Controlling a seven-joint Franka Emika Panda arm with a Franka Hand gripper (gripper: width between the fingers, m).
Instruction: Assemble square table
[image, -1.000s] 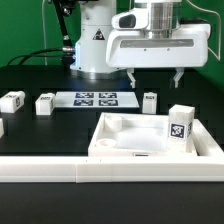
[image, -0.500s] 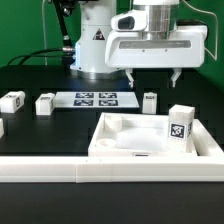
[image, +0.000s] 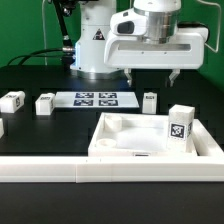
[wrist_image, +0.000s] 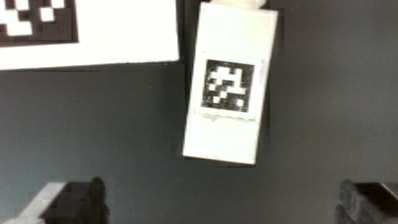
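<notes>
Exterior view, layout: black table (image: 40, 135) with white parts spread across it; L-shaped border rail (image: 60, 172) along the near edge.

Gripper (image: 153, 78): hangs spread wide, pinches nothing, sits above one leg without touching it.

Leg (image: 149, 102): rests on the table just beside the marker board (image: 93, 99), on the exterior view's right of it; in the wrist view (wrist_image: 231, 85) falls between the lines of the two dark fingertips (wrist_image: 63, 202), clear of both.

Square tabletop (image: 120, 150): rests hollow side up against the border rail, toward the exterior view's right, with one tagged leg already upright in its near right corner.

Other legs (image: 45, 103): rest on the exterior view's left of the marker board, well apart from the square tabletop.

Risk, skew: leg slightly angled to the finger line in the wrist view; likely to twist or pivot on closing if not squared first.

Risk, slip: smooth hard faces, so a shallow or off-centre pinch may let the block slide out in the lift.

Risk, neighbour: marker board edge close by; may catch a finger on descent.

Materials, leg: white matte plastic, long rectangular block, printed black-and-white tag on the broad face; possibly a narrower stub at one end, too blurred to confirm.

Materials, square tabletop: white moulded plastic slab, raised rim, rounded recesses at the corners.

Materials, table: dark, matte, flat.
</notes>
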